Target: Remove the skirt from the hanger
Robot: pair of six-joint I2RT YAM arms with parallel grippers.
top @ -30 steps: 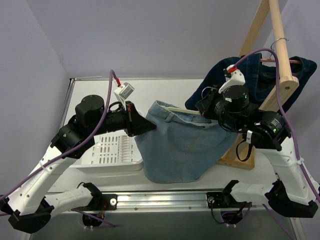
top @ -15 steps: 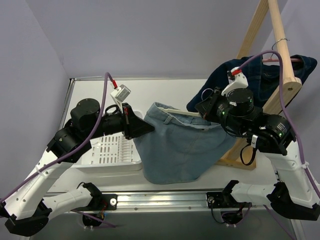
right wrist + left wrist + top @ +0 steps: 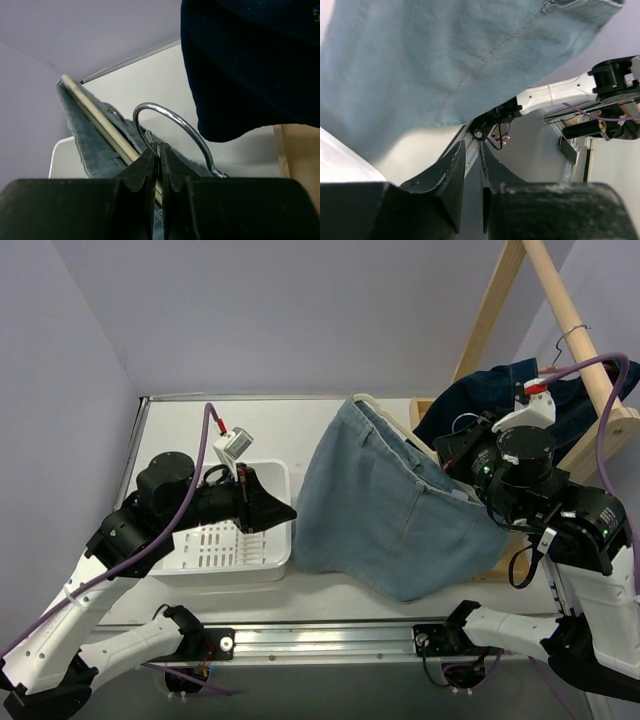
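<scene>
- Pressed together, the right fingers [image 3: 140, 172] pinch the wire hook of the hanger [image 3: 100, 117]. This holds the hanger up off the tabletop [image 3: 280, 430] at the right, just left of the rack [image 3: 560, 300].
- That grip looks like the anchor: with the hanger held high and steady, the other arm can draw the cloth off it.
- Slightly apart with nothing between them, the left fingers [image 3: 445, 170] sit above the right edge of the tray [image 3: 225, 550]. They point right at the skirt's left edge, near it but not touching.
- From there they seem placed either to take a fresh hold or to stay out of the cloth's way; which one cannot be told.
- Between the two arms hangs the skirt [image 3: 400, 510]. Its waistband is on the hanger bar at the far side and its hem droops to the near side. Whether the hem rests on the tabletop cannot be told.
- It is not yet off the hanger.
- It is pale blue denim with stitched seams and a thick waistband, slanting in one broad, smooth sheet with soft folds at the hem.
- Just right of the hook, a dark garment [image 3: 465, 410] hangs from the rack.
</scene>
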